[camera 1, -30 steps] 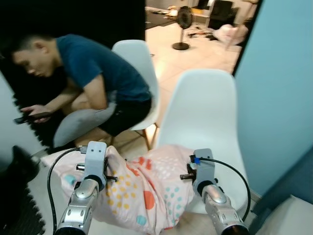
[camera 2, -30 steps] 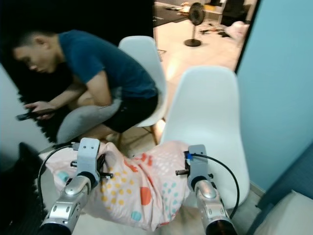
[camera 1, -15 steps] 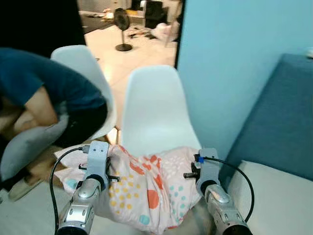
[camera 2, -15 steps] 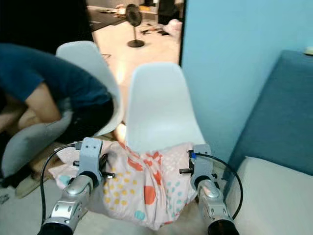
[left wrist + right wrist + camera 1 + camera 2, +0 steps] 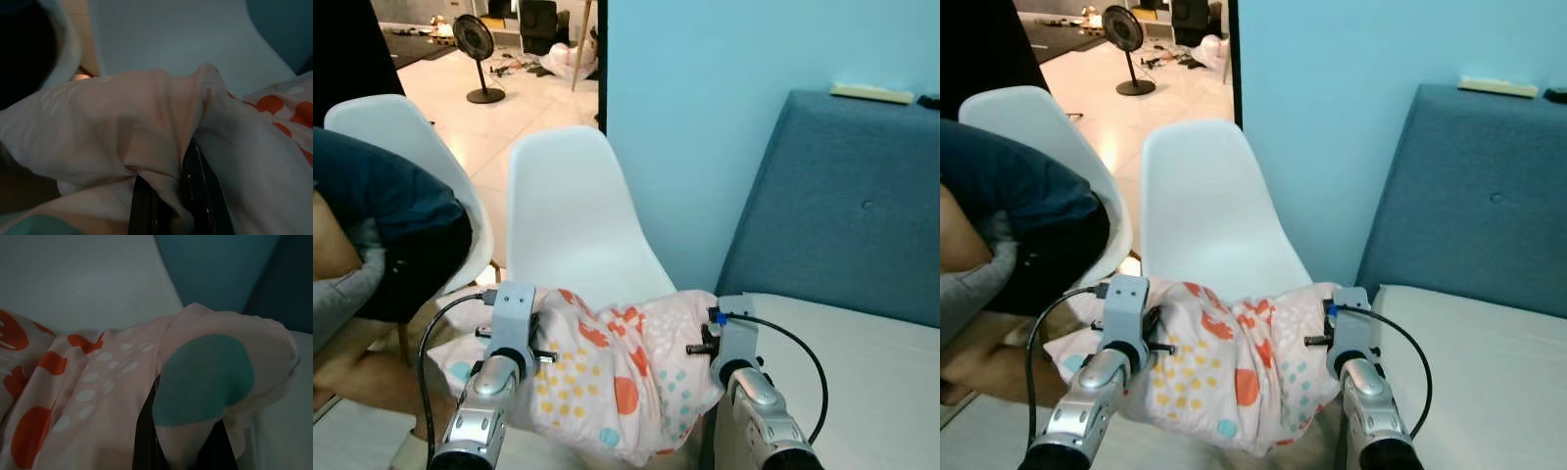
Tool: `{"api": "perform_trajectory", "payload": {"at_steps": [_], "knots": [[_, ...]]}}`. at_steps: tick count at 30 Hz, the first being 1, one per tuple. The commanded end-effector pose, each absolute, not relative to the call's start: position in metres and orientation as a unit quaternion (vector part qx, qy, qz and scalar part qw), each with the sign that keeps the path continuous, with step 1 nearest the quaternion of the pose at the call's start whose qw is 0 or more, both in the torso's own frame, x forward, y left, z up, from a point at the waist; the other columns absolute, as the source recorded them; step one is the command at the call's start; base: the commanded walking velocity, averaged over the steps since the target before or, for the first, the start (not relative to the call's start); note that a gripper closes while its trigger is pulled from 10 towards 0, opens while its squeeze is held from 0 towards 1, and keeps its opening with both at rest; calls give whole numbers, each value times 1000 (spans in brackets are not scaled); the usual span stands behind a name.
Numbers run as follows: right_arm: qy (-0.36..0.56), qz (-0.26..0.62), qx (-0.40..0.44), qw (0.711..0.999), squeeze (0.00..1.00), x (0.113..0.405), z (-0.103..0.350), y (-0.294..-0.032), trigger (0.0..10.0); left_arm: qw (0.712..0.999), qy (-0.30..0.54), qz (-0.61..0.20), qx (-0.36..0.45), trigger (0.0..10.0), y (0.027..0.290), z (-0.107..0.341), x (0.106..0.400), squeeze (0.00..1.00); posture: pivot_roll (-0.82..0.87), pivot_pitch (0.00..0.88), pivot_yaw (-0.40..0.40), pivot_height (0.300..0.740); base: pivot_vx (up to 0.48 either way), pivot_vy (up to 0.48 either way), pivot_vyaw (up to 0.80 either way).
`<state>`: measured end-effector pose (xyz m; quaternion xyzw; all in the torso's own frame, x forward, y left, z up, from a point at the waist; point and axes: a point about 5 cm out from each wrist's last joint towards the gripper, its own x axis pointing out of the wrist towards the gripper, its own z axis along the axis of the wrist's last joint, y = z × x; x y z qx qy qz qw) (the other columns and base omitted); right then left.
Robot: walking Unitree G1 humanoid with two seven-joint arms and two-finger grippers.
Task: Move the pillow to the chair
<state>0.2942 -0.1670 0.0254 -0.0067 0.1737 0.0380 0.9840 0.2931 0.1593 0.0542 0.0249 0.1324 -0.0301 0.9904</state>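
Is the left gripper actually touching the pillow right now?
Touching. In the left wrist view, the left gripper has its black fingers closed on a fold of the pillow, with cloth bunched between them.

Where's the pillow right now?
The pillow hangs between the left gripper and right gripper, each pinching one end, just in front of the empty white chair in the head views.

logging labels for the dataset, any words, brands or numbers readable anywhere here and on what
None: no readable text.
The pillow shows only coloured dots, no lettering.
The empty white chair, the blue sofa back and the left tool and right tool bear no visible label.
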Motion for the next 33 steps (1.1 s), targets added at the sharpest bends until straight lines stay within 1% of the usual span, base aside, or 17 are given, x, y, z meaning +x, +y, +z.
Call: {"api": "perform_trajectory", "payload": {"at_steps": [1, 6, 12, 16, 28, 33], "knots": [[156, 64, -13, 986, 0, 298, 31, -156, 10000, 994, 101, -27, 17, 10000, 157, 65, 297, 0, 13, 45, 11, 740, 0, 0, 0], [155, 66, -13, 986, 0, 298, 31, -154, 10000, 995, 96, -20, 23, 10000, 160, 67, 298, 0, 15, 47, 10, 740, 0, 0, 0], [148, 64, -11, 987, 0, 298, 33, -154, 10000, 995, 90, -36, 25, 10000, 156, 67, 297, 0, 14, 47, 13, 740, 0, 0, 0], [138, 64, -10, 988, 0, 299, 35, -155, 10000, 995, 87, -46, 24, 10000, 152, 68, 297, 0, 12, 47, 15, 740, 284, 0, 0], [133, 61, -5, 989, 0, 298, 35, -156, 10000, 995, 85, -50, 24, 10000, 152, 68, 297, 0, 12, 47, 17, 740, 300, 0, 0], [131, 58, 0, 990, 0, 298, 36, -157, 10000, 995, 85, -51, 24, 10000, 152, 68, 297, 0, 11, 45, 18, 740, 305, 0, -800]]}}
